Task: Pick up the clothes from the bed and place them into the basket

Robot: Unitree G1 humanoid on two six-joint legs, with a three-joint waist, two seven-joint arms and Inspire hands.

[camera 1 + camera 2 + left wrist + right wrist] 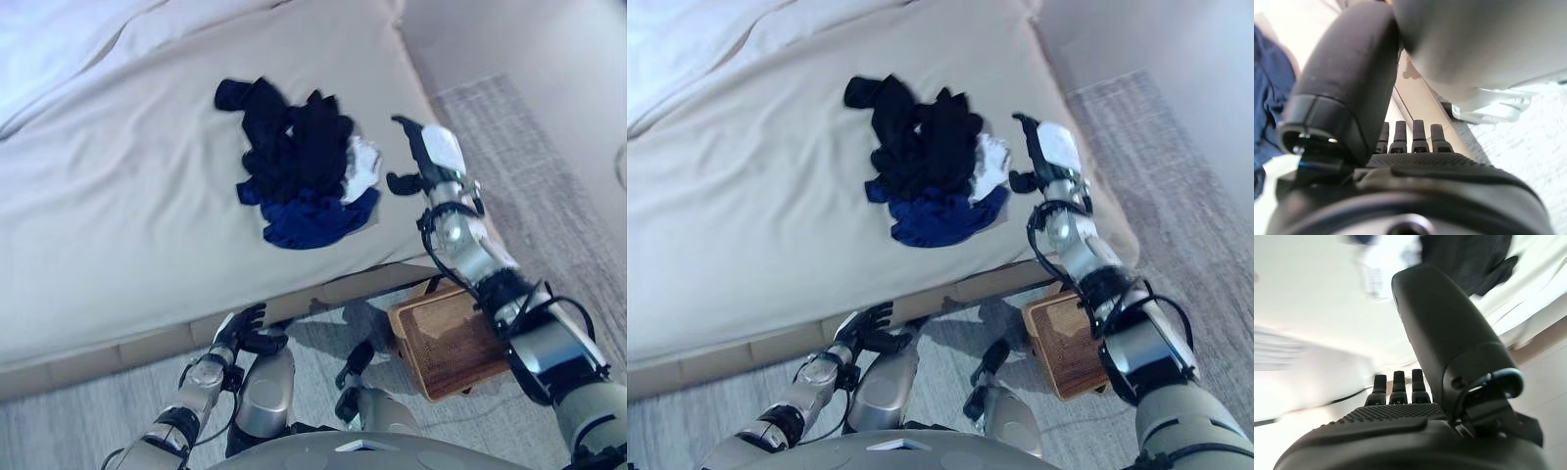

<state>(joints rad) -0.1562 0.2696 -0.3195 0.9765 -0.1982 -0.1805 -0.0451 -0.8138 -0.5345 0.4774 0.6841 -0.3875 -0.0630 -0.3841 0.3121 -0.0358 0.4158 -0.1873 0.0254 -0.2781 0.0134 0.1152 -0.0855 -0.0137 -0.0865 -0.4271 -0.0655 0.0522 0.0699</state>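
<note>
Left hand [238, 331] low at 7 o'clock by the bed's edge, fingers straight, holding nothing. Wicker basket [453, 345] on the floor at 4 o'clock, partly under the right arm. Right hand [431, 157] raised over the bed [118, 215], fingers extended, empty, just beside the clothes [299, 162] heaped at 12 o'clock on the sheet.

Our two head eyes look down on the bed [147, 196]; our wrist cameras look closely along each hand, sharing the clothes [299, 162].
</note>
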